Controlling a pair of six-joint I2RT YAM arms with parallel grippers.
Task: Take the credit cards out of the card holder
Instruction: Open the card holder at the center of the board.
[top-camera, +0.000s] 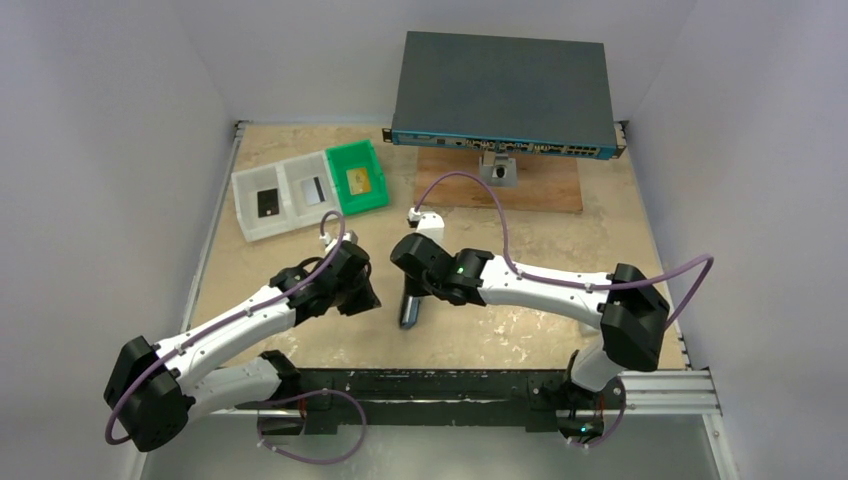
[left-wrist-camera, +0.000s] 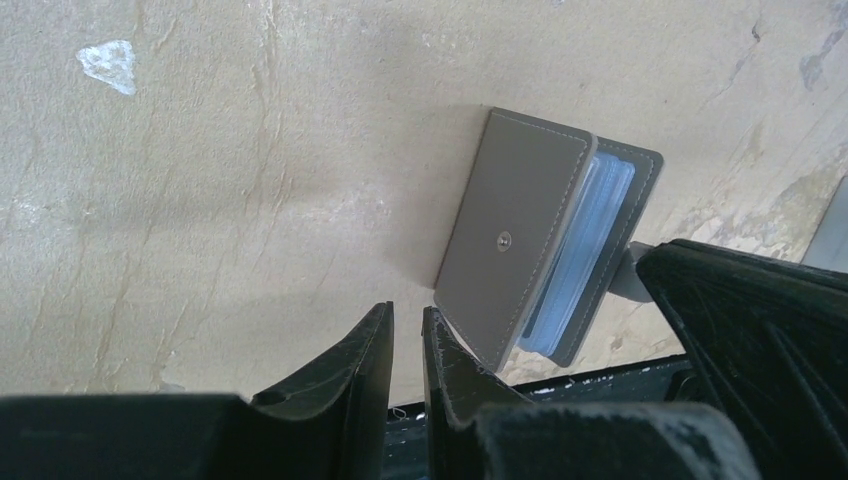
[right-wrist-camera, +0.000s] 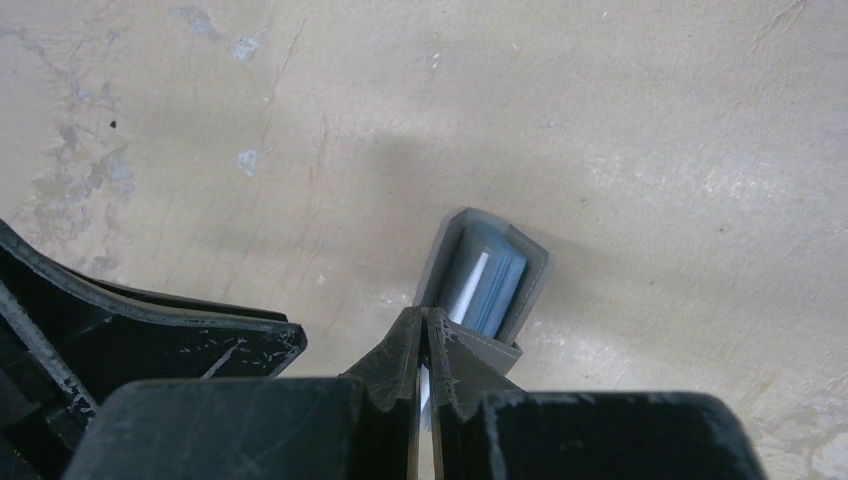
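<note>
- Pinching an edge of the card holder (right-wrist-camera: 485, 280), the right gripper (right-wrist-camera: 424, 350) is clamped tight; the holder stands on the desk (top-camera: 580, 235), its pockets unreadable.
- At its nine o'clock, the left gripper (left-wrist-camera: 405, 345) is slightly parted, empty.
- Three credit cards (top-camera: 268, 203) lie in trays (top-camera: 243, 205) at eleven o'clock.

Mottled beige desk (top-camera: 600, 240). Back left: white trays (top-camera: 285, 195) and a green tray (top-camera: 357, 177), touching in a row. Back centre: a wooden board (top-camera: 545, 185). Front middle: the holder (top-camera: 411, 305), apparently standing on edge.
</note>
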